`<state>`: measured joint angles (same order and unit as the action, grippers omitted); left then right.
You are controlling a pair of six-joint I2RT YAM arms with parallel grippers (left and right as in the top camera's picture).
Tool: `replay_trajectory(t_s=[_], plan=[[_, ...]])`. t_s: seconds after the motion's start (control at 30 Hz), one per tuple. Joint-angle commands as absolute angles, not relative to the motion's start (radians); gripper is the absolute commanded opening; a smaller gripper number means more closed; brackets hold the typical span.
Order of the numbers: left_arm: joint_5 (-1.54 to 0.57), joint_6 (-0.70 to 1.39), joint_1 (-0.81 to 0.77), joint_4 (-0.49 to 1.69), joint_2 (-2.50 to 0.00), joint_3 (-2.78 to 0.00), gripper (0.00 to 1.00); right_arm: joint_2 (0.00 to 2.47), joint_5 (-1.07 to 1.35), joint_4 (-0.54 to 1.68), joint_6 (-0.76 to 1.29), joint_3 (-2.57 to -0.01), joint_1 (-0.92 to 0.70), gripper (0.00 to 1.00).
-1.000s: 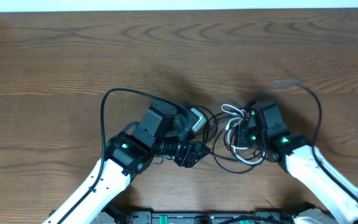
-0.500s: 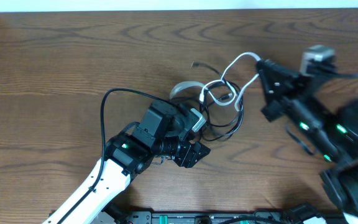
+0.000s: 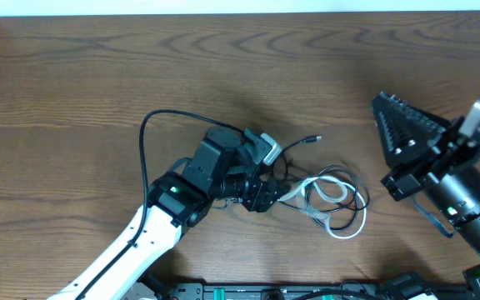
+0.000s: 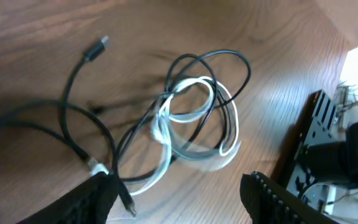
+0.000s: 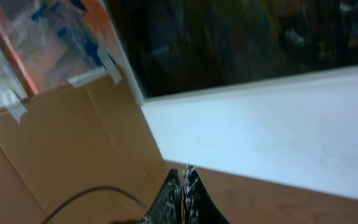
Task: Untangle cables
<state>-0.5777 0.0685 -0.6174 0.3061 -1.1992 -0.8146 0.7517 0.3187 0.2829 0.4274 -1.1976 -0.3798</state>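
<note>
Standing wide apart, the left hand (image 3: 261, 196) clamps nothing. Just right of it the cables (image 3: 327, 198) have dropped back onto the tabletop (image 3: 98, 75) — white still looped through black. The right hand (image 3: 379, 102), pinched shut and empty, has swung away — little untangled, I judge.

Tangled black and white cables (image 3: 327, 198) on table

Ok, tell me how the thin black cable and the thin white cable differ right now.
The thin black cable runs out long, one plug end lying clear of the heap; the thin white cable stays bunched in tight loops. Black blends into the wooden table; white stands out. Both lie flat there, loops interlaced.
</note>
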Motion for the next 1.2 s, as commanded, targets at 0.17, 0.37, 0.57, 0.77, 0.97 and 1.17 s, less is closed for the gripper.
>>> replay_trajectory(t_s=[0.17,0.37,0.57,0.77,0.97,1.17], plan=[[-0.67,0.113,-0.62,0.3,-1.201,-0.808,0.69,0.804,0.097,0.732,0.34,-1.196,-0.374,0.12],[-0.67,0.113,-0.62,0.301,-1.201,-0.808,0.69,0.944,0.024,1.119,0.343,-1.156,-0.374,0.64],[-0.677,0.114,-0.62,0.31,-1.201,-0.808,0.69,1.129,0.154,1.224,0.363,-1.015,-0.374,0.64],[-0.688,0.109,-0.62,0.32,-1.201,-0.808,0.69,1.255,0.167,1.014,0.502,-0.842,-0.374,0.27],[-0.688,0.098,-0.62,0.341,-1.201,-0.808,0.69,1.275,0.159,0.78,0.633,-0.719,-0.374,0.32],[-0.688,0.098,-0.62,0.343,-1.201,-0.808,0.69,1.275,0.104,0.646,0.756,-0.633,-0.374,0.32]])
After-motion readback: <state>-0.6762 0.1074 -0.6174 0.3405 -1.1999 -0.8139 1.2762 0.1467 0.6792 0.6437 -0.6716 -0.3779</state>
